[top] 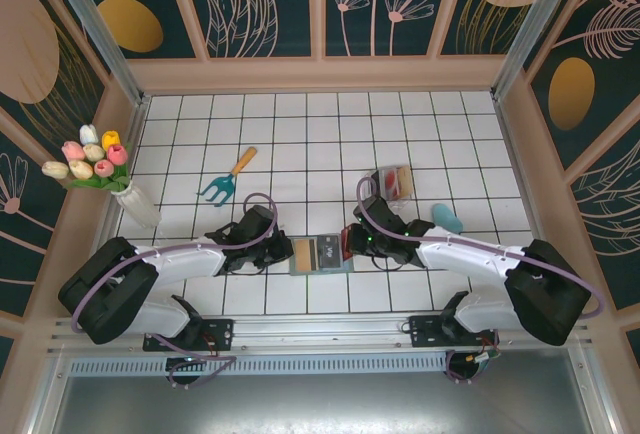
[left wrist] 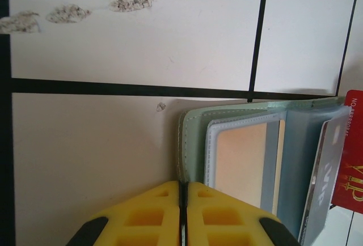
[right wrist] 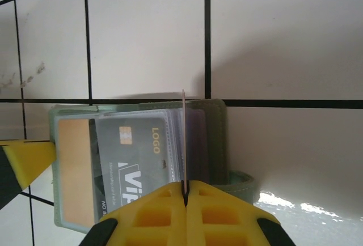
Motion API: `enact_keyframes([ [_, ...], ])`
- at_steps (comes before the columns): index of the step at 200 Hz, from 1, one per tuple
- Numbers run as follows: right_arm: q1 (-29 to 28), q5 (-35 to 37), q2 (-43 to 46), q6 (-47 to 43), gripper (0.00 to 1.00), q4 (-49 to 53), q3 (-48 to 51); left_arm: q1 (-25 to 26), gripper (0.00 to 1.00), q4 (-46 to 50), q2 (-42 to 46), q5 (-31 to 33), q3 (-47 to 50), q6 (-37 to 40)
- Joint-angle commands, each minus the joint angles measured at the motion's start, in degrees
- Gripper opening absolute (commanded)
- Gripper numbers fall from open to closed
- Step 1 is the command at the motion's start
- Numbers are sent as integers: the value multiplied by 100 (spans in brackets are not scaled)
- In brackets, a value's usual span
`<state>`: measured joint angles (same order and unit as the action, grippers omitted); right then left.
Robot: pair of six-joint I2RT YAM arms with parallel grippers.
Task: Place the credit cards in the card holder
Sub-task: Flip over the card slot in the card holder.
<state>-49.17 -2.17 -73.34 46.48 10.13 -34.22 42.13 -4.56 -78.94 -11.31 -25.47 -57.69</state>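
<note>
Two risks noted: white tiled table (top: 300, 134) bears the open sage-green folding card holder (top: 318, 254), left gripper (left wrist: 182, 192) pressed together at its edge; thin red plastic credit card (left wrist: 351, 161), pinched upright by right gripper (right wrist: 185, 189), could be jammed if misaligned, the holder shoved.

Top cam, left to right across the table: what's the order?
Vase of tulips → teal hand rake → left claw → card holder → right claw, pinching a red card → clear tray → small teal object.
</note>
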Motion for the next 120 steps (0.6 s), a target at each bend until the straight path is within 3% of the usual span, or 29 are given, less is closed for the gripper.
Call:
enact_keyframes([
  [1, 4, -190, 83, 60, 2, -265, 90, 37, 11, -93, -70, 75, 25, -48],
  [82, 74, -546, 557, 226, 3, -539, -22, 38, 10, -120, -124, 77, 11, -32],
  [120, 24, -1250, -55, 408, 4, -1528, -55, 34, 8, -217, -62, 133, 77, -95],
])
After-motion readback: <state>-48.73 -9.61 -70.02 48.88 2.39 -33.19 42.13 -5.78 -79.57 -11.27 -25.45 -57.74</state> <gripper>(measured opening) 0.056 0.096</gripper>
